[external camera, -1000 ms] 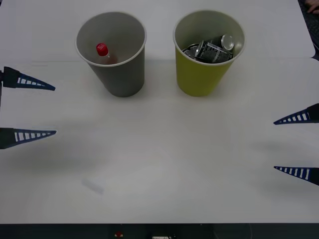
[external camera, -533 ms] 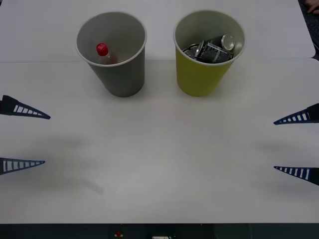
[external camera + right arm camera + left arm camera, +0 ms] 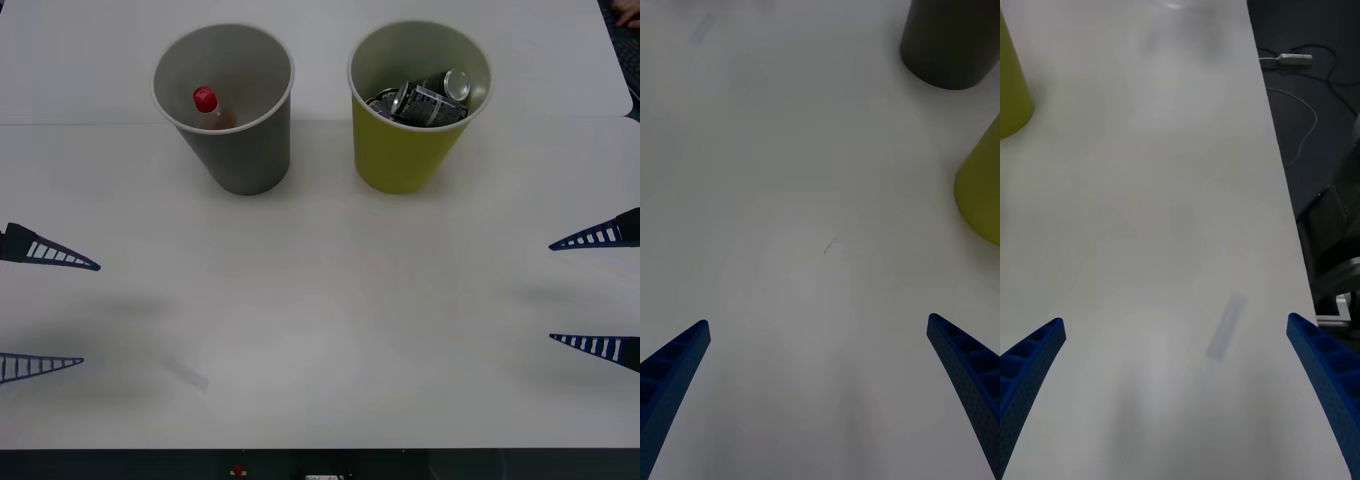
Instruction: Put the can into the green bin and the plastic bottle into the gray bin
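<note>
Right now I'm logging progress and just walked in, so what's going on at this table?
Nothing is being handled. The plastic bottle stands inside the gray bin, and crushed cans lie in the green bin, so the sorting looks done. The left gripper sits open and empty at the table's left edge, and the right gripper sits open and empty at the right edge, both apart from the bins.

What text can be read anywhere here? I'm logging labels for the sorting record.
None can be read.
The cans in the green bin: dark printing, too blurred to read.
The plastic bottle in the gray bin: its label is hidden below the red cap.
The table: a faint plain strip, no lettering.
</note>
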{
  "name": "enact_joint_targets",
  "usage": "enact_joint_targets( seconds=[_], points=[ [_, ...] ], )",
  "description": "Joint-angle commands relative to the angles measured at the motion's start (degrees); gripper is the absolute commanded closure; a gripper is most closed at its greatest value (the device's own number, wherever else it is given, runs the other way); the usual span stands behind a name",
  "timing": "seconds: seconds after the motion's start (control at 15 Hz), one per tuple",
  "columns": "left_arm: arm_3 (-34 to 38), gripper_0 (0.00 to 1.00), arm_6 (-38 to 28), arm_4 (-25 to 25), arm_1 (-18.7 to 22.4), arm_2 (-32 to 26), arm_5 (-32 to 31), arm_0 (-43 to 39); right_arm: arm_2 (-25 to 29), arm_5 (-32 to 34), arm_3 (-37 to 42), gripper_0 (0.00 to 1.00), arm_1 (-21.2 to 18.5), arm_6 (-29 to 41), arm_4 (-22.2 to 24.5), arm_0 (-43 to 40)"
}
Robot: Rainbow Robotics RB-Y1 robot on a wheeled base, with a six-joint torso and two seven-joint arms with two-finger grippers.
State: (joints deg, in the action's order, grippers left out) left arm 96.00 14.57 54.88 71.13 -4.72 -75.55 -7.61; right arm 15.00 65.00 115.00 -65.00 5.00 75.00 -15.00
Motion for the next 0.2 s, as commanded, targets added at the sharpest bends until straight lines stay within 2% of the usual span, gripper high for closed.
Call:
enact_joint_targets(
  seconds=[0.07, 0.2],
  points=[
    [0.2, 0.0, 0.6, 0.0, -0.4, 0.0, 0.0, -0.6, 0.0, 0.0, 0.0, 0.0, 0.0, 0.0, 0.0, 0.0],
    [0.1, 0.0, 0.8, 0.6, -0.4, 0.1, 0.0, -0.6, 0.0, 0.0, 0.0, 0.0, 0.0, 0.0, 0.0, 0.0]
  ],
)
